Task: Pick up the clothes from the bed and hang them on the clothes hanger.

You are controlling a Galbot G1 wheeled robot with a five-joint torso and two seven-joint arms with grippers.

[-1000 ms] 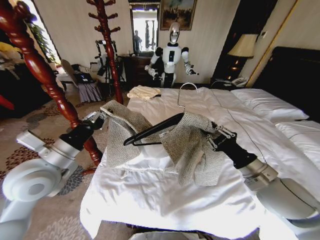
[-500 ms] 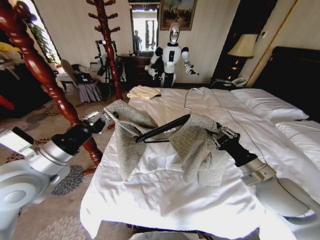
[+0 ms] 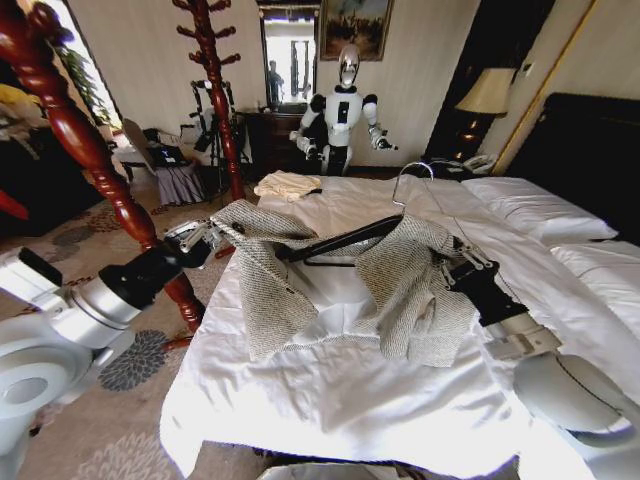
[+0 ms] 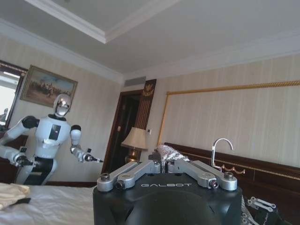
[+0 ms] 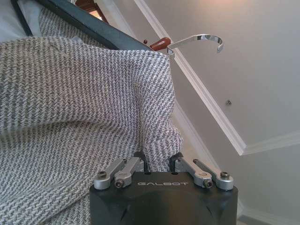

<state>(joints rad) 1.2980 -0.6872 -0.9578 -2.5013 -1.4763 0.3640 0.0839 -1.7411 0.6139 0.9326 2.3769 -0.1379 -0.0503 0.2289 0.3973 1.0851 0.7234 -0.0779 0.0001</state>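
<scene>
The grey-beige jacket, the clothes [image 3: 400,285], hangs spread above the bed [image 3: 330,400], held between both grippers. My left gripper [image 3: 220,233] is shut on one edge of the clothes [image 4: 165,152] near the bed's left side. At the other end, my right gripper [image 3: 452,262] is shut on the fabric [image 5: 93,108]. The black clothes hanger [image 3: 340,240] lies across inside the jacket, one shoulder covered by cloth, and its wire hook [image 3: 415,168] points up. The right wrist view shows the hanger's bar [image 5: 93,26] and hook [image 5: 201,40] above the weave.
A reddish-brown wooden coat stand [image 3: 100,170] rises close by my left arm, and a second one [image 3: 215,90] stands farther back. A cream folded cloth [image 3: 287,184] lies at the bed's far edge. Pillows [image 3: 535,205], a dark headboard [image 3: 590,150], a lamp [image 3: 487,92] and another robot [image 3: 343,110] are behind.
My right gripper has moved right and away with the jacket, and the hanger with its hook has shifted the same way. The jacket is now stretched wider between the two grippers.
</scene>
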